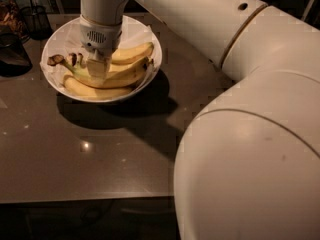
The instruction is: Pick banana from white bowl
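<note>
The white bowl stands at the back left of the dark table, lined with white paper. The banana lies across its middle, long and curved, with a green-tinged neck and a dark brown stem end pointing left. My gripper reaches straight down into the bowl and sits on the banana's left part, just right of the neck, hiding that stretch. Three other yellow bananas lie in the bowl: two behind and one in front.
A black wire-mesh cup stands behind the bowl at the far left, with a dark object beside it. My white arm fills the right side. The table's front edge runs along the bottom.
</note>
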`<state>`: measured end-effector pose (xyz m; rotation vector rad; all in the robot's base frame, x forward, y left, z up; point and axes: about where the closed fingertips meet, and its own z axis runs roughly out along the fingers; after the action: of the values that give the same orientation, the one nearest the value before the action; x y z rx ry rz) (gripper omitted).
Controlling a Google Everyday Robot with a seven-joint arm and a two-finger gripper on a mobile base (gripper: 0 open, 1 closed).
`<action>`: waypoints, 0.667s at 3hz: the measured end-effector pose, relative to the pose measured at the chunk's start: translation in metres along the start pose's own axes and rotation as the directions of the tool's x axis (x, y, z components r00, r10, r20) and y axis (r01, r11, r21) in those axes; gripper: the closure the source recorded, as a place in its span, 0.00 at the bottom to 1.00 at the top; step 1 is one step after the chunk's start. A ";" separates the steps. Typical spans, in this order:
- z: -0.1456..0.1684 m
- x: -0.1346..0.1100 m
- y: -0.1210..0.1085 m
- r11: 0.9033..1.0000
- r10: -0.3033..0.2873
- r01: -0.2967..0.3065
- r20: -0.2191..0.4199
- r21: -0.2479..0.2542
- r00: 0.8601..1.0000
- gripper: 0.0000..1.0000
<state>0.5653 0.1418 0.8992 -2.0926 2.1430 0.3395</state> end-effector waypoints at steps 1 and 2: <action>0.008 0.001 -0.007 1.000 0.004 -0.004 -0.009 -0.021 1.000 1.00; 0.006 0.000 -0.007 1.000 0.004 -0.004 -0.009 -0.021 1.000 1.00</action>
<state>0.5719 0.1433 0.8930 -2.1048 2.1585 0.3552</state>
